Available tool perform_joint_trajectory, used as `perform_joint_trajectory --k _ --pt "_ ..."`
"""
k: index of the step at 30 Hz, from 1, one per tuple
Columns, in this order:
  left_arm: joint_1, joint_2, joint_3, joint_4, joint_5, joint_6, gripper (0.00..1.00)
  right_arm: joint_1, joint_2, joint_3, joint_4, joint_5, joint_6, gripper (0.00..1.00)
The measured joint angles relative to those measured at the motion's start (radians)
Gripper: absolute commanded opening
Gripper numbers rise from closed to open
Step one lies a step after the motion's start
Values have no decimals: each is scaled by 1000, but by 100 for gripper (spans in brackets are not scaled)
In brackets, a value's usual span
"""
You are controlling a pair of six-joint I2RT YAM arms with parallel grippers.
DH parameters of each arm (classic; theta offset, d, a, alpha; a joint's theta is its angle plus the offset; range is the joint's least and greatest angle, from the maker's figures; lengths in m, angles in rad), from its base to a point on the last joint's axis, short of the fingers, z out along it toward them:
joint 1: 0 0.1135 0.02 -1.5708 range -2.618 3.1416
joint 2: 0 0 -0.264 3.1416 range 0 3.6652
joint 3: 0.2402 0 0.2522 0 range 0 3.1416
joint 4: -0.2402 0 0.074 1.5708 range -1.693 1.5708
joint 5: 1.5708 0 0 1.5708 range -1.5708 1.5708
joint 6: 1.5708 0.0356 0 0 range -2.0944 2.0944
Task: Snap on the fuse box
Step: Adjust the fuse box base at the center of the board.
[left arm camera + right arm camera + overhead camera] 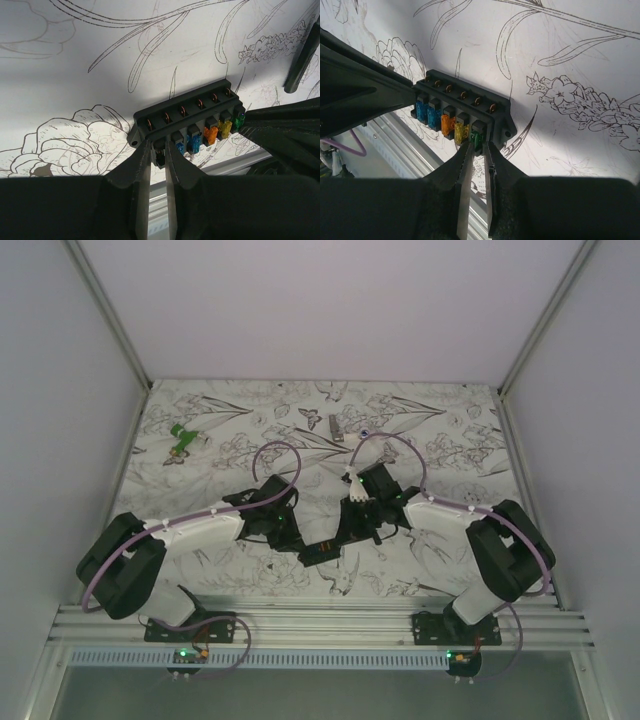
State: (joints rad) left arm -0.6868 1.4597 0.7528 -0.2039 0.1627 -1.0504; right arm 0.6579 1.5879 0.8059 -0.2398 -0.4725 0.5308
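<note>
left wrist view shows the left end effector pressed nearly together, pinching one short end of the fuse box, which sits right at its fingertips and stretches away from them. at the far end of the box, the right end effector is likewise nearly closed, nipping the end beside the green fuse. the box hangs between the two, and it looks lifted off the tabletop below it. the row of coloured fuses is bare, with no cover over it. as i judge it, grasping and lifting are done and the snapping itself is left. no cover shows in either wrist view, so i cannot tell where it lies.
</note>
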Motion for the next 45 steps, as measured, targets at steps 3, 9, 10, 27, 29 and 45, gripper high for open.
perform_joint_trajectory --k 3,9,10,27,29,45 --pt "1 0 0 0 0 0 16 -5 5 -4 13 -21 5 14" --pt "1 0 0 -2 0 0 15 -12 23 -5 30 -60 9 2" --pt "2 0 0 -2 0 0 15 -14 27 -5 32 -65 10 1" --pt "10 -14 -21 15 4 -5 14 -42 37 -54 89 -102 43 0" --pt "13 -16 -25 19 9 -5 14 -42 38 -49 79 -99 43 0" --pt "51 -54 -61 21 19 -6 14 15 102 65 -40 -37 77 0"
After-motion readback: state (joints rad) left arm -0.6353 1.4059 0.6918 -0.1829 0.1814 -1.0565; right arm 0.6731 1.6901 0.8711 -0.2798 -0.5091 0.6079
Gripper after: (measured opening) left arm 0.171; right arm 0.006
